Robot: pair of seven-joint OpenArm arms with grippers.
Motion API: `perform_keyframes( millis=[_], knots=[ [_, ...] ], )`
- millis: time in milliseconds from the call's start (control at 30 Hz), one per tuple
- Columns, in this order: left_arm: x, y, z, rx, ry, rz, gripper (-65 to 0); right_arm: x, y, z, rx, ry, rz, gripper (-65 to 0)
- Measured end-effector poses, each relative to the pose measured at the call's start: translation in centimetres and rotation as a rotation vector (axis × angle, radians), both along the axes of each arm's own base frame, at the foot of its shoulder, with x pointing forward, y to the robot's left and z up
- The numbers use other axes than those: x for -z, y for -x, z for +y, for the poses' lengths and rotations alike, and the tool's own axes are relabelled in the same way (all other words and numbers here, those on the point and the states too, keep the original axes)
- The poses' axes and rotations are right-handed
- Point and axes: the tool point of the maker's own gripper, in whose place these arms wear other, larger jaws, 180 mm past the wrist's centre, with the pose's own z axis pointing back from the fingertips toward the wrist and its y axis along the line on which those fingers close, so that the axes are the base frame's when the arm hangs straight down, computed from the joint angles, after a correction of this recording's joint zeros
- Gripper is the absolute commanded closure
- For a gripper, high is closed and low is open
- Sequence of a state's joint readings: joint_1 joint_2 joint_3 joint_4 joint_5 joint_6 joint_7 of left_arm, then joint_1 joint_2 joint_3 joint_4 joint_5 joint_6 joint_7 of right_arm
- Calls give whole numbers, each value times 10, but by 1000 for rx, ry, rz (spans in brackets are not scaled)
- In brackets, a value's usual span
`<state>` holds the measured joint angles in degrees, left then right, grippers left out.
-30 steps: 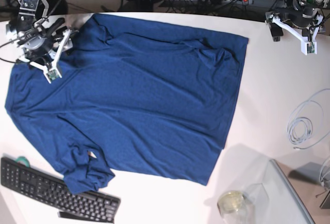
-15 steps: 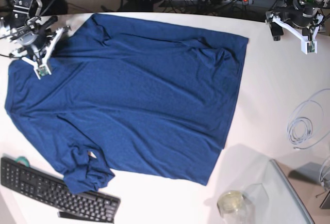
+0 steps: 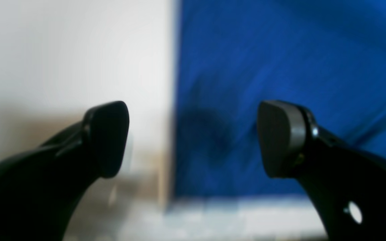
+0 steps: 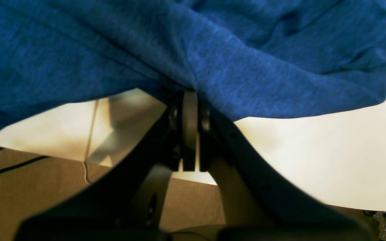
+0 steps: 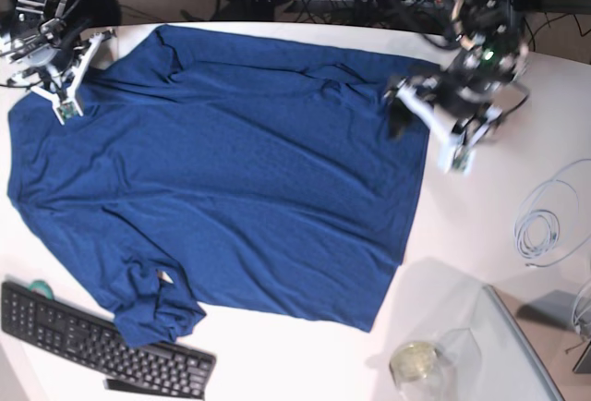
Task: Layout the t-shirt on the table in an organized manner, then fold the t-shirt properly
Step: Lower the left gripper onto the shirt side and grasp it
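Left gripper (image 3: 193,140) stood wide open, empty, straddling the t-shirt (image 3: 290,67) edge over the table (image 3: 72,53); in the right wrist view, the right gripper (image 4: 190,100) was clamped on a fold of t-shirt lifted off the table; in the base view, the t-shirt lay spread beside the keyboard (image 5: 92,341).

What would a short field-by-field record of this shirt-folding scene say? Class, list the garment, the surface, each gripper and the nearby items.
garment: t-shirt, dark blue, spread mostly flat, near sleeve bunched
surface: table, white
right gripper: shut on the t-shirt's edge at the table's far corner
left gripper: open, over the shirt's corner, holding nothing
nearby: keyboard, cable coil, glass jar
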<state>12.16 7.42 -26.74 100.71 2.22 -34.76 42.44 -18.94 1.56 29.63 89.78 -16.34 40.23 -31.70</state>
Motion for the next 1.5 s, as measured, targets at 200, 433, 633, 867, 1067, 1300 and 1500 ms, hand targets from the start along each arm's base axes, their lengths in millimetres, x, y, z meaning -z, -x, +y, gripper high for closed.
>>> perform_keyframes(
  millis=[200, 433, 633, 867, 1067, 1300, 1500],
  knots=[
    [29, -66, -61, 26, 117, 43, -569, 2, 6, 0, 0, -1, 10, -3],
    [65, -72, -78, -6, 155, 79, -569, 5, 17, -1, -1, 2, 32, -2],
    [70, -70, -60, -26, 119, 87, -569, 2, 27, -24, 45, 42, 73, -2],
    [71, -69, -48, -22, 96, 89, -569, 2, 42, -38, 95, 72, 131, -2],
    [73, -69, -46, -34, 96, 83, -569, 2, 43, -39, 95, 76, 137, -9],
    [54, -62, -39, -43, 80, 40, -569, -4, 48, -43, 103, 105, 169, -302],
    [19, -74, -33, -42, 51, -52, -569, -43, 8, -65, 171, 157, 13, -293]
  ],
)
